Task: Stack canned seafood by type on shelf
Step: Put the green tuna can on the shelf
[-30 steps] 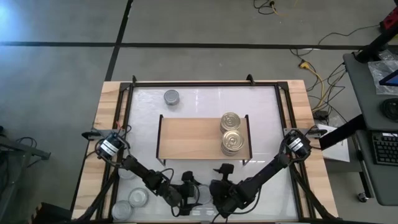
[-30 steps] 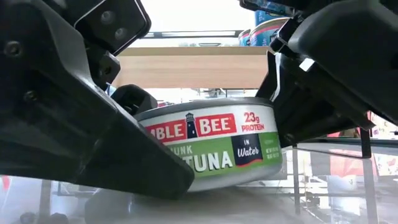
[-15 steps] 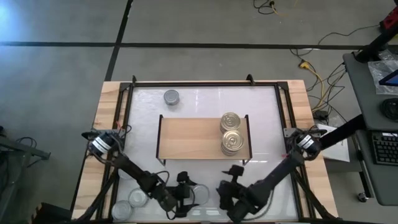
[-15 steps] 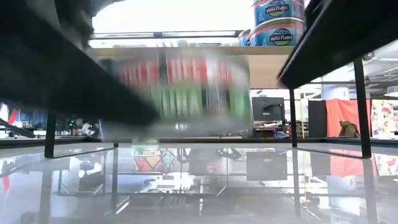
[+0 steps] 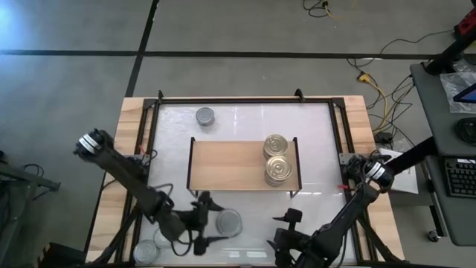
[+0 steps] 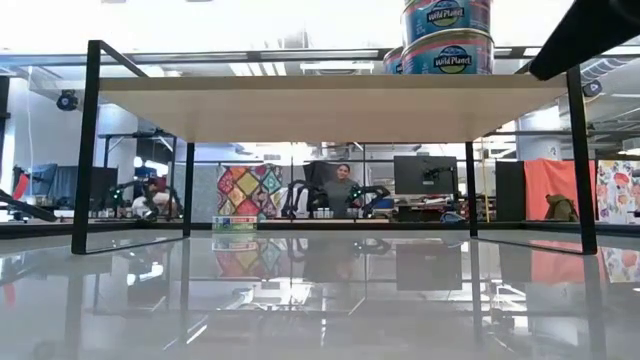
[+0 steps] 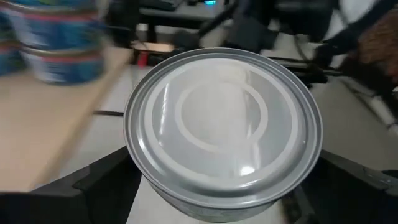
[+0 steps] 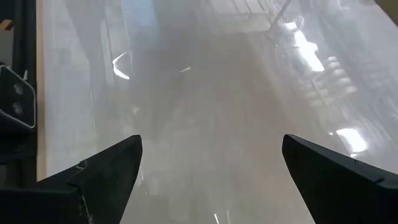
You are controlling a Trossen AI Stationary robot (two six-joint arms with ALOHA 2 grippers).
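Cans on shelf | white tabletop | person behind

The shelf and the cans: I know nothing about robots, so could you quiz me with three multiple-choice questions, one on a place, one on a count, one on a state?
1. Where on the shelf do the gold-topped cans stand?
A. left end
B. middle
C. right end

2. How many gold tops show from above?
A. one
B. two
C. four

3. What is the left gripper doing?
A. holding a silver-topped can
B. resting empty on the shelf
C. holding a gold-topped can

Answers:
1. C, they sit by the shelf's right edge in the high view.
2. B, two gold tops show side by side.
3. A, the left wrist view shows the can between its fingers.
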